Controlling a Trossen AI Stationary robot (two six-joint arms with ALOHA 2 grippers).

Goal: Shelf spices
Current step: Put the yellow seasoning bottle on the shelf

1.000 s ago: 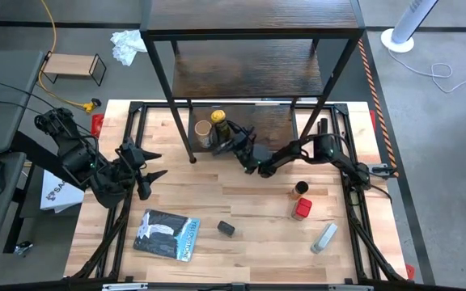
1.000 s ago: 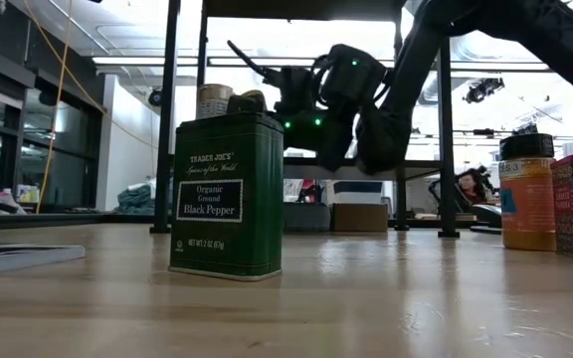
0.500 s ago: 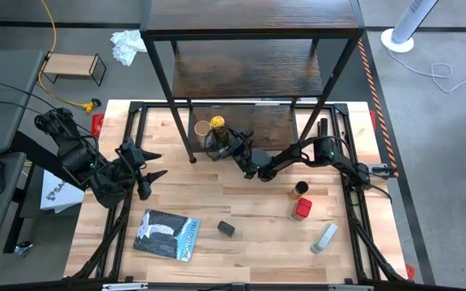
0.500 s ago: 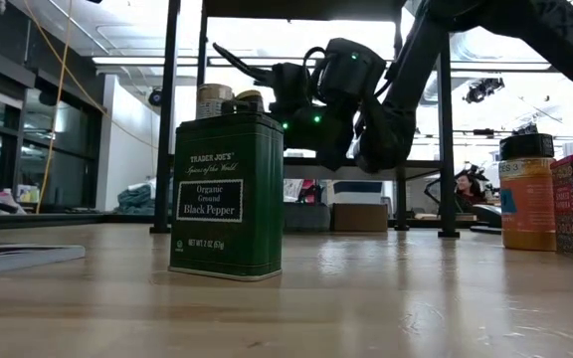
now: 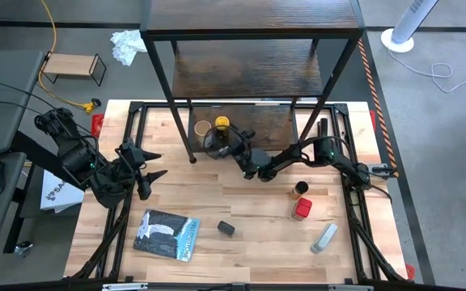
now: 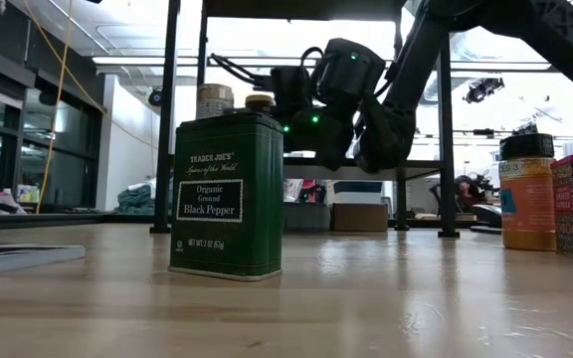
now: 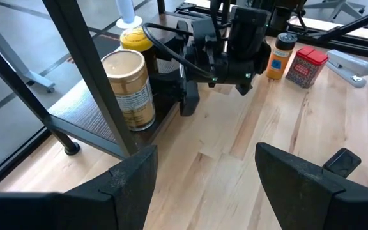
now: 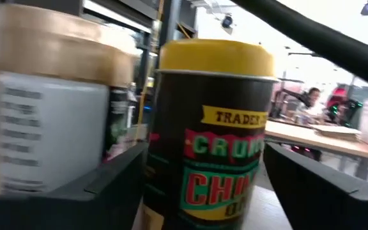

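Note:
The shelf point(image 5: 249, 73) stands over the table's far edge. On its lowest board point(image 7: 88, 112) a tan-lidded jar point(image 5: 202, 128) and a yellow-lidded jar point(image 8: 213, 128) stand upright side by side. My right gripper point(image 8: 206, 147) reaches level to the yellow-lidded jar from the table's right, one finger on each side of it. A brown jar point(image 5: 300, 189) and a red one point(image 5: 302, 208) stand on the table at the right. The small dark pepper tin point(image 6: 227, 194) stands near the front. My left gripper point(image 5: 154, 164) waits open at the table's left. My right gripper's fingers point(image 8: 312, 185) stand close beside the yellow-lidded jar's two sides point(image 8: 260, 166), coming level from the table's right. Whether they touch it, I cannot tell. The jar stands upright on its base on the shelf's lowest board.
A flat blue-grey packet point(image 5: 166, 234) lies at the front left and a grey-white stapler point(image 5: 324, 238) at the front right. The shelf's black legs point(image 5: 186, 137) stand on the table's far part. A small light-wood rack point(image 5: 73, 66) sits on the floor beyond the table.
The yellow-lidded jar, held tilted a second ago, has been tipped upright and now stands on the shelf's lowest board beside the tan-lidded jar. My right gripper has rolled about its own line while staying in place.

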